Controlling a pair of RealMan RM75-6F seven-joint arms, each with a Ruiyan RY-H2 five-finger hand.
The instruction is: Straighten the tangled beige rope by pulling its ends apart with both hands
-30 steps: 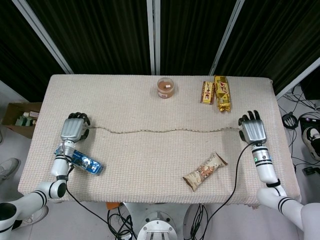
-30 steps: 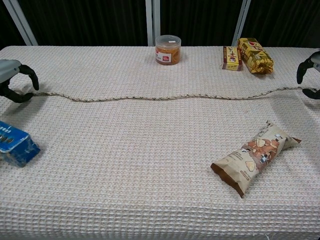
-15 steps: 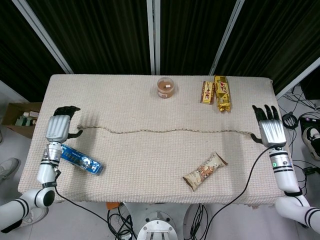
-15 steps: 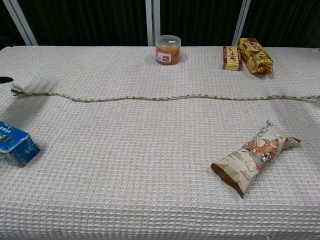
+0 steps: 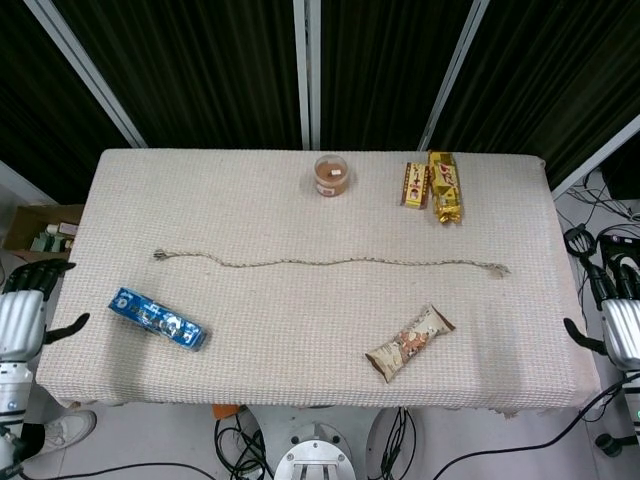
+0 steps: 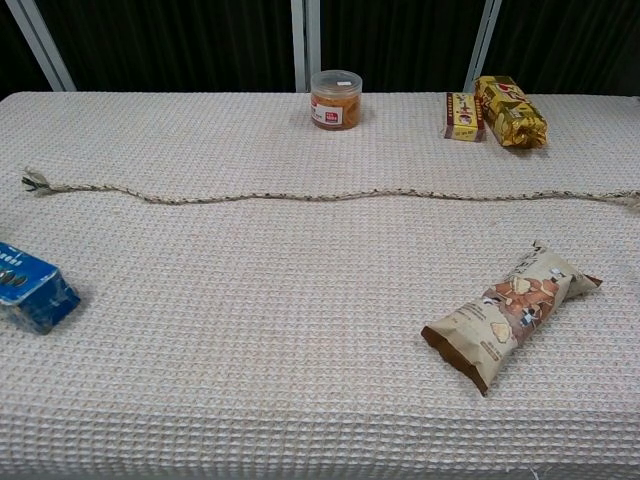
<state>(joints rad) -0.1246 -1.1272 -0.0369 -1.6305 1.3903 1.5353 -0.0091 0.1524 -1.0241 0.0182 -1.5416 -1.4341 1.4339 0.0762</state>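
Both hands have pulled back off the surface (image 5: 300,190) since half a second ago: the left hand (image 5: 22,318) now hangs beyond the surface's left edge and the right hand (image 5: 622,325) beyond its right edge, each released, fingers spread and grasping nothing, where earlier they were down at the surface by the rope's ends. Neither hand shows in the chest view. The beige rope (image 5: 330,262) has stayed where it was let go, lying stretched out in a nearly straight, faintly wavy line across the middle of the surface, frayed at both tips, touched by neither hand. The surface is covered with a cream waffle-weave cloth. On it, a blue packet (image 5: 157,318) lies near the left front, a brown snack bag (image 5: 409,343) at the right front below the rope, a small round jar (image 5: 331,175) at the back centre, and two yellow-and-red packets (image 5: 434,186) side by side at the back right. Behind the surface hang dark panels with pale frames; a cardboard box (image 5: 38,234) sits on the floor to the left, and cables lie on the floor to the right.
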